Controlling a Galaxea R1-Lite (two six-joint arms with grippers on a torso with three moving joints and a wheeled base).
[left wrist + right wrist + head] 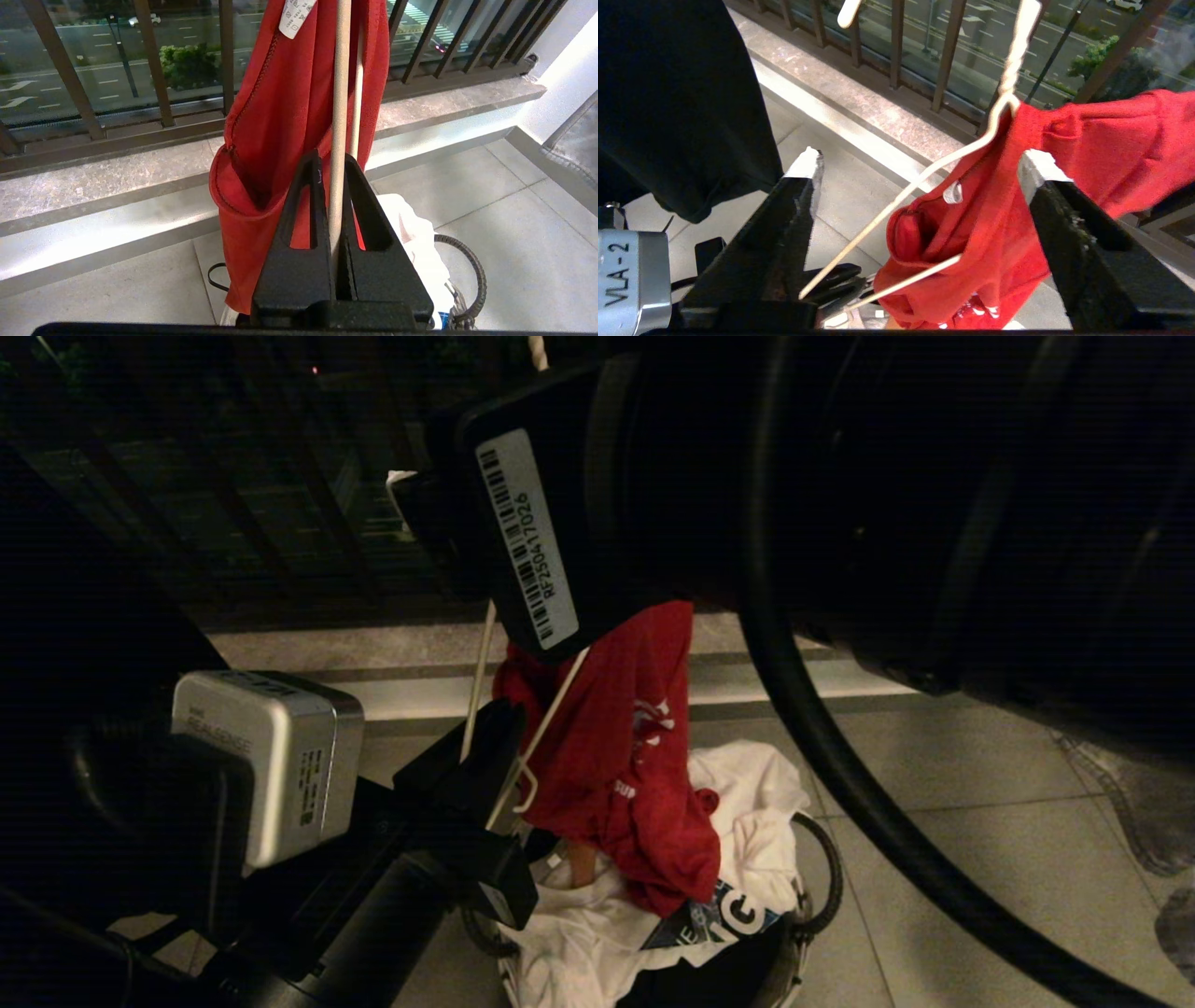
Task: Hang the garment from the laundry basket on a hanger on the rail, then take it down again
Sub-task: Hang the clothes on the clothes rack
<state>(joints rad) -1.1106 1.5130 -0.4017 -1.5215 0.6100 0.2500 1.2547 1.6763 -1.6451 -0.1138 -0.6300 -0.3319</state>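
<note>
The left gripper (337, 177) is clamping tight on the hanger (339, 93) wire, the red shirt (280, 116) draping just beyond its tips, above the basket (822, 877). The right gripper (920, 163) is standing wide apart, its fingers (1038, 165) flanking the shirt's bunched shoulder below the hanger's neck. Open floor (514, 224) is lying beside the basket; railing (154, 60) bars are closing off the far side.

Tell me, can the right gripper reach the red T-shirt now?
Probably yes. The right gripper stands open with the red T-shirt between its fingers, not yet gripped. The left gripper holds the hanger.
</note>
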